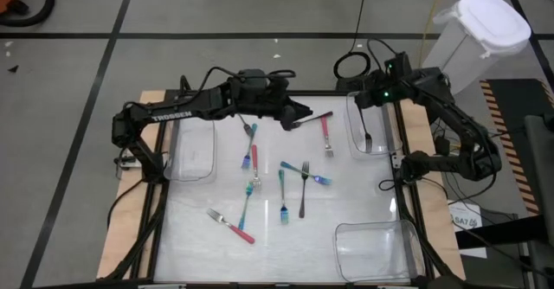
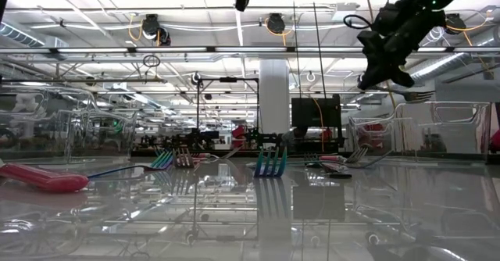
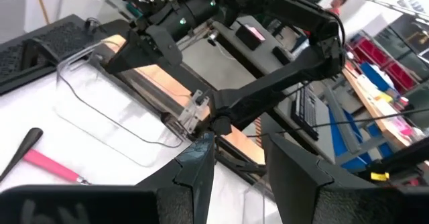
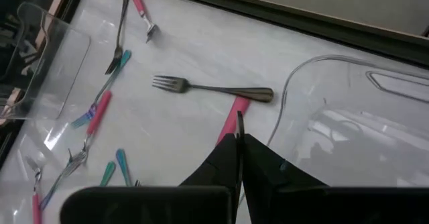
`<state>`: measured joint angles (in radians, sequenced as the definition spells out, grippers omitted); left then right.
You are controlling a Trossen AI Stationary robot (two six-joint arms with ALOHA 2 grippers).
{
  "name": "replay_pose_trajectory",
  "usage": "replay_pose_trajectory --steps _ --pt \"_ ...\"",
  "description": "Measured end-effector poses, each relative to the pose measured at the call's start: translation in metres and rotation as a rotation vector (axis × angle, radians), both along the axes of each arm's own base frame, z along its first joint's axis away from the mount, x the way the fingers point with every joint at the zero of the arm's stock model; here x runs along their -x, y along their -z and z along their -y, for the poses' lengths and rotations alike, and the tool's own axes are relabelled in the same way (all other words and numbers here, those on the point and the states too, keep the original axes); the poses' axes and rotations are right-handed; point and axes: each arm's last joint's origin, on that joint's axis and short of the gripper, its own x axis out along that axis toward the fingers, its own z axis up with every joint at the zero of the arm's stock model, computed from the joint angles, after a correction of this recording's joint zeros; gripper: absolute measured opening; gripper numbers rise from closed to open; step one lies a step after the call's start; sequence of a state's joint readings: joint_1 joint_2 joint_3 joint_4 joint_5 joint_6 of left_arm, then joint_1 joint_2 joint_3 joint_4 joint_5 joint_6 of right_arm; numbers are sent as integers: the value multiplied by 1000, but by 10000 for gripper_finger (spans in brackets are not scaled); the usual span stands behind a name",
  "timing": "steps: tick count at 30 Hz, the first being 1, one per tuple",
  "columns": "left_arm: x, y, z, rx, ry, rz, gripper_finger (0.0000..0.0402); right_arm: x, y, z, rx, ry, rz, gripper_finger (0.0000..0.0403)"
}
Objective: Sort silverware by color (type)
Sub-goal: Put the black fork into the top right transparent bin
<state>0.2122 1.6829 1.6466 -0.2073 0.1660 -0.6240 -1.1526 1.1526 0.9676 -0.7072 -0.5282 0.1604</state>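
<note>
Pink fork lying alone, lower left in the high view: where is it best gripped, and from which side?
Grip the fork on its pink handle, from straight above, with the fingers across it. It lies flat and diagonal, and nothing crowds it.

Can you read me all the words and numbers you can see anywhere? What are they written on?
"TROSSEN": white letters on the left arm, seen from above.
A white tag at the table's right edge has print too small to read.
No other readable words or numbers show in any view, not on the forks or the clear bins.
</note>
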Motion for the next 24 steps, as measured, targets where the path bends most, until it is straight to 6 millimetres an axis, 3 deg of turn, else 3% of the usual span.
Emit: replay_pose_trajectory --steps 7,15,24 --pt "-1 0 4 -46 -13 -3 134 -1 2 3 -10 46 26 4" --pt "0 0 1 -98 -8 -5 134 -2 -22 8 57 86 40 4" --pt "0 0 1 -193 16 -11 134 -1 -7 11 35 99 -62 4"
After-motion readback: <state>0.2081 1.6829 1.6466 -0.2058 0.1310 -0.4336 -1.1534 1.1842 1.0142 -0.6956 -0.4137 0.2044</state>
